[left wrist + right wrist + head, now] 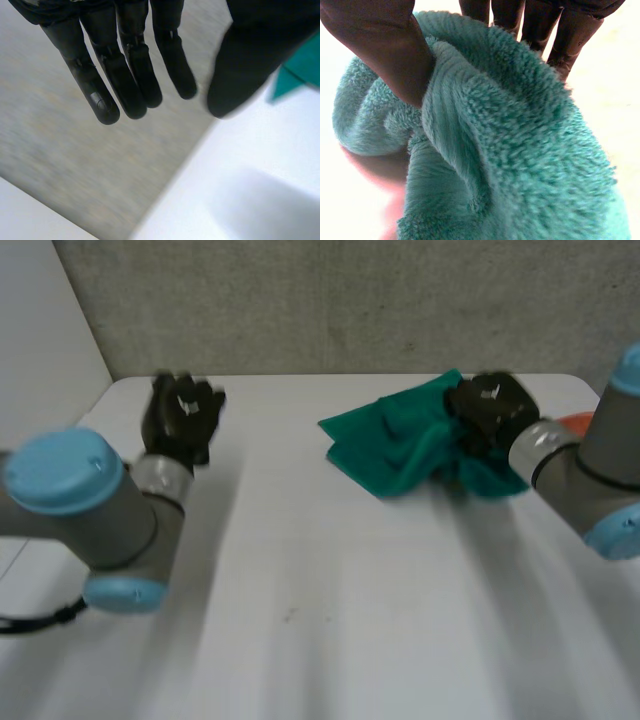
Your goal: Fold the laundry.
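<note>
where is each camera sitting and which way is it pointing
Head view: between and behind the arms, looking down at the white table; shows left arm, right arm, left hand, and right hand on the green towel.
Left wrist view: on the left wrist, looking along straight fingers past the table's edge to the grey wall.
Right wrist view: on the right wrist, looking along the palm; thumb and fingers pinch the towel.
Shared: the towel appears in all three.

The right hand covers part of the towel; an orange thing is mostly hidden.
</note>
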### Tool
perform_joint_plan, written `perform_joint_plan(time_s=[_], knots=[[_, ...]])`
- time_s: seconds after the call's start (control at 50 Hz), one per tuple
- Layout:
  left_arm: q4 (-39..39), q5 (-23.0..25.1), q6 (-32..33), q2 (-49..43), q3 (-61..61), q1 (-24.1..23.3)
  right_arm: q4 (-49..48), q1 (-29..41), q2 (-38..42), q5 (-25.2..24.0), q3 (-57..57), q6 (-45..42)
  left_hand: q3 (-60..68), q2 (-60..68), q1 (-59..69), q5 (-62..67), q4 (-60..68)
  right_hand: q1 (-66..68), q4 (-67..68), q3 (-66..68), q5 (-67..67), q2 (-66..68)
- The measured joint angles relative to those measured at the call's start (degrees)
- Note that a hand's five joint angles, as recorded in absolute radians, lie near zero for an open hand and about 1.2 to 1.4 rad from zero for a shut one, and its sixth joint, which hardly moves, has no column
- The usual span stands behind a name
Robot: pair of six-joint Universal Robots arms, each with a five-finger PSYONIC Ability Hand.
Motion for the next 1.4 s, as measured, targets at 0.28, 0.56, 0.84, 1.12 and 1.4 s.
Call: perform_joint_plan(time_s=[0.28, 0.56, 0.84, 1.12, 1.4], knots=[[-0.82, -0.2, -13.2, -5.05, -4.61, -5.54, 2.93, 5.79, -5.47, 1.64, 1.23, -5.92, -46.16, -45.12, -42.83, -46.02, -46.48, 0.0, 0.0, 0.0, 0.0, 0.0], [-2.68, 0.04, -30.32, -8.82, 2.52, -9.11, 8.93, 12.35, -12.56, 5.95, -2.71, -5.01, -46.84, -46.16, -42.93, -46.96, -47.35, 0.0, 0.0, 0.0, 0.0, 0.0], [-8.91, 0.06, -37.72, -16.26, 9.94, -9.98, 12.62, 15.95, -17.06, 6.74, -2.11, -2.42, -46.84, -46.16, -42.93, -46.96, -47.36, 0.0, 0.0, 0.0, 0.0, 0.0], [-9.43, 2.58, -45.31, -18.71, 12.8, -10.01, 14.36, 17.04, -22.69, 6.56, -0.51, 0.68, -43.67, -42.72, -41.1, -42.79, -43.81, 0.0, 0.0, 0.0, 0.0, 0.0], [-10.35, 1.71, -43.31, -18.24, 14.73, -7.86, 15.99, 15.51, -26.03, 6.43, 0.28, 1.4, 5.88, 6.96, 6.39, 3.74, 6.22, 0.0, 0.0, 0.0, 0.0, 0.0]])
